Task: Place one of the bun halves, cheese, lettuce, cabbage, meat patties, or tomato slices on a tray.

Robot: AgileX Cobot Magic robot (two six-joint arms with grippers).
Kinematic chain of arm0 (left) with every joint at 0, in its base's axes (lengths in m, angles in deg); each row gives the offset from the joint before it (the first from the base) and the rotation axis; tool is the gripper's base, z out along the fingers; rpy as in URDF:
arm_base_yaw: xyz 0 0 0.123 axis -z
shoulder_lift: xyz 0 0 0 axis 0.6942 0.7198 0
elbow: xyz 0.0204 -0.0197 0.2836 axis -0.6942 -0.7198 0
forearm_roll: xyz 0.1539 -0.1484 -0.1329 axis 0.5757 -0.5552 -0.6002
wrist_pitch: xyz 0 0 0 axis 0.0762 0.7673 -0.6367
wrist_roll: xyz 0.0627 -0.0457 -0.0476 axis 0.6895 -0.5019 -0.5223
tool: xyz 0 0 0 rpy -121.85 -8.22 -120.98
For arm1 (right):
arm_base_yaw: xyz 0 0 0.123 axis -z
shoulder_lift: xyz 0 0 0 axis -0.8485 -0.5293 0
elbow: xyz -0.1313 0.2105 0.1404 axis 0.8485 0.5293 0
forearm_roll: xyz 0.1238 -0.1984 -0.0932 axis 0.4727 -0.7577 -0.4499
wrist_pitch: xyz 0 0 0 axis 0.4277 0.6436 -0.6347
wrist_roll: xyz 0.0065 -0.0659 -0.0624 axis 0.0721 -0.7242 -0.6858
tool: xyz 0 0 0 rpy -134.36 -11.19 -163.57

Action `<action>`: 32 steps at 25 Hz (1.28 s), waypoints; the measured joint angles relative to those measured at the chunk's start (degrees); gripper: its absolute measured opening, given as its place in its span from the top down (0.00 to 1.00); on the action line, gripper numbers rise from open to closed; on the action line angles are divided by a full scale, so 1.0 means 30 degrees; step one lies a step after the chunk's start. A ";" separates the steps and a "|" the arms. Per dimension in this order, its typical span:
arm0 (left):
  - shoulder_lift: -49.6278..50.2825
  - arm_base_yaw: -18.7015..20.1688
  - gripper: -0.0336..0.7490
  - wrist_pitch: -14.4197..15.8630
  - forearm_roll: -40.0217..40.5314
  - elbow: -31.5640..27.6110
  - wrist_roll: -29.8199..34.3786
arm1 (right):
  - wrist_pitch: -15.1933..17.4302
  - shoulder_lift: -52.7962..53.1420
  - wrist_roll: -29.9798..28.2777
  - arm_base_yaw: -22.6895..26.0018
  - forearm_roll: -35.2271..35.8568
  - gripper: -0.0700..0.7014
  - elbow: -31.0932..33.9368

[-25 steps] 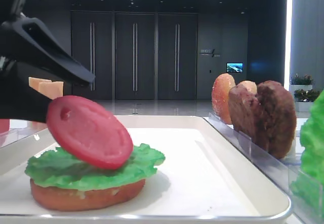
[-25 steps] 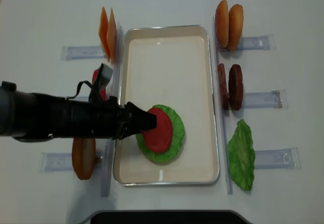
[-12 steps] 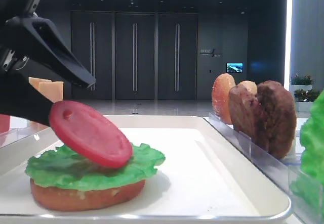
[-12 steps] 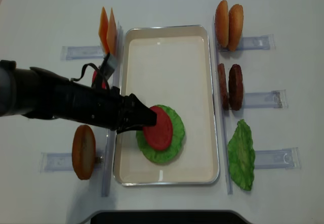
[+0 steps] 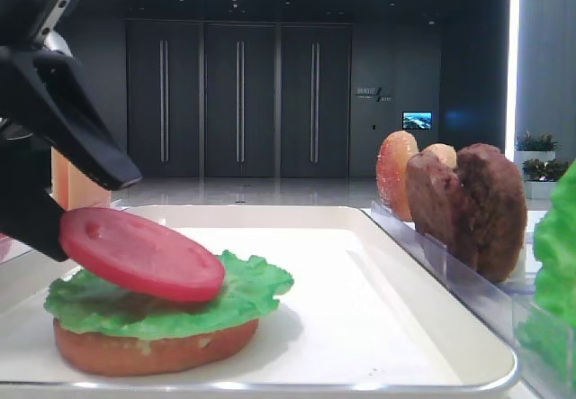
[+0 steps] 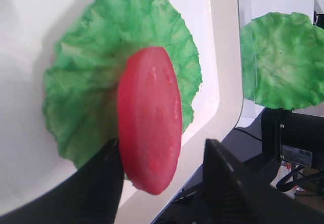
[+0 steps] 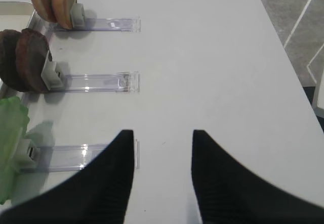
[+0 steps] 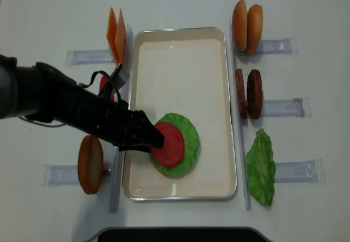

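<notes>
Over tray, left claw straddles tilted tomato slice.

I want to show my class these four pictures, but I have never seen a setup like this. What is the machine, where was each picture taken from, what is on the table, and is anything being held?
It is a two-armed robot building a toy burger. One picture looks down from above, one looks low along the tray, and two come from cameras on the arms' wrists.

On the white tray lies a bun half with lettuce on it. The left gripper, jaws wide, has a red tomato slice between them, tilted, resting on the lettuce.

Beside the tray, in clear holders, stand cheese, buns, meat patties, another lettuce leaf and one more bun.

The right gripper is open and empty above bare table.
</notes>
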 joint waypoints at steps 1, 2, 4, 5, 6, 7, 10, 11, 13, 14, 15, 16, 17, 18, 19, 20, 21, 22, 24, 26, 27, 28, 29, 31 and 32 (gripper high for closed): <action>0.0000 0.0000 0.46 -0.0016 0.0267 0.0273 -0.0335 | 0.0000 0.0000 0.0000 0.0000 0.0000 0.56 0.0000; 0.0000 0.0000 0.46 -0.0024 0.0506 0.0511 -0.0587 | 0.0000 0.0000 0.0000 0.0000 0.0000 0.56 0.0000; 0.0000 0.0021 0.46 -0.0040 0.1115 0.1153 -0.1503 | 0.0000 0.0000 0.0000 0.0000 0.0000 0.56 0.0000; 0.0000 0.0021 0.46 -0.0040 0.1606 0.1486 -0.2005 | 0.0000 0.0000 0.0000 0.0000 0.0000 0.56 0.0000; 0.0000 0.0021 0.46 -0.0040 0.2177 0.1756 -0.2651 | 0.0000 0.0000 0.0000 0.0000 0.0000 0.56 0.0000; 0.0000 0.0021 0.46 -0.0040 0.2665 0.2069 -0.3268 | 0.0000 0.0000 0.0000 0.0000 0.0000 0.56 0.0000; 0.0000 0.0021 0.46 0.0542 0.3948 0.2796 -0.4535 | 0.0000 0.0000 0.0000 0.0000 0.0000 0.56 0.0000; 0.0000 0.0021 0.46 0.0884 0.4318 0.3004 -0.4877 | 0.0000 0.0000 0.0000 0.0000 0.0000 0.56 0.0000; 0.0014 0.0021 0.46 0.1499 0.5027 0.3393 -0.5495 | 0.0000 0.0000 0.0000 0.0000 0.0000 0.56 0.0000; 0.0014 0.0021 0.46 0.1801 0.5538 0.3667 -0.5906 | 0.0000 0.0000 0.0000 0.0000 0.0000 0.56 0.0000; 0.0014 0.0021 0.46 0.1995 0.6118 0.4004 -0.6382 | 0.0000 0.0000 0.0000 0.0000 0.0000 0.56 0.0000; 0.0014 0.0021 0.46 0.2120 0.6714 0.4331 -0.6797 | 0.0000 0.0000 0.0000 0.0000 0.0000 0.56 0.0000; 0.0014 0.0021 0.46 0.2252 0.7203 0.4765 -0.7310 | 0.0000 0.0000 0.0000 0.0000 0.0000 0.56 0.0000; 0.0014 0.0021 0.46 0.2340 0.7800 0.5246 -0.7829 | 0.0000 0.0000 0.0000 0.0000 0.0000 0.56 0.0000; -0.0024 0.0021 0.46 0.2441 0.8350 0.5669 -0.8264 | 0.0000 0.0000 0.0000 0.0000 0.0000 0.56 0.0000; -0.0118 0.0021 0.46 0.2537 0.8834 0.6204 -0.8790 | 0.0000 0.0000 0.0000 0.0000 0.0000 0.56 0.0000; -0.0285 0.0021 0.46 0.2691 0.9457 0.6757 -0.9357 | 0.0000 0.0000 0.0000 0.0000 0.0000 0.56 0.0000; -0.0450 0.0021 0.46 0.2892 1.0196 0.7351 -0.9983 | 0.0000 0.0000 0.0000 0.0000 0.0000 0.56 0.0000; -0.0849 0.0021 0.46 0.3303 1.1972 0.8557 -1.1344 | 0.0000 0.0000 0.0000 0.0000 0.0000 0.56 0.0000; -0.1063 0.0021 0.46 0.3918 1.4499 0.9817 -1.2956 | 0.0000 0.0000 0.0000 0.0000 0.0000 0.56 0.0000; -0.1103 0.0021 0.46 0.4388 1.5583 1.0487 -1.3772 | 0.0000 0.0000 0.0000 0.0000 0.0000 0.56 0.0000; -0.1103 0.0021 0.46 0.4904 1.6834 1.1091 -1.4464 | 0.0000 0.0000 0.0000 0.0000 0.0000 0.56 0.0000; -0.1103 0.0021 0.46 0.5378 1.7976 1.1621 -1.4996 | 0.0000 0.0000 0.0000 0.0000 0.0000 0.56 0.0000; -0.1103 0.0021 0.46 0.6004 1.9645 1.2441 -1.5724 | 0.0000 0.0000 0.0000 0.0000 0.0000 0.56 0.0000; -0.1103 0.0021 0.46 0.6128 2.0390 1.2823 -1.5980 | 0.0000 0.0000 0.0000 0.0000 0.0000 0.56 0.0000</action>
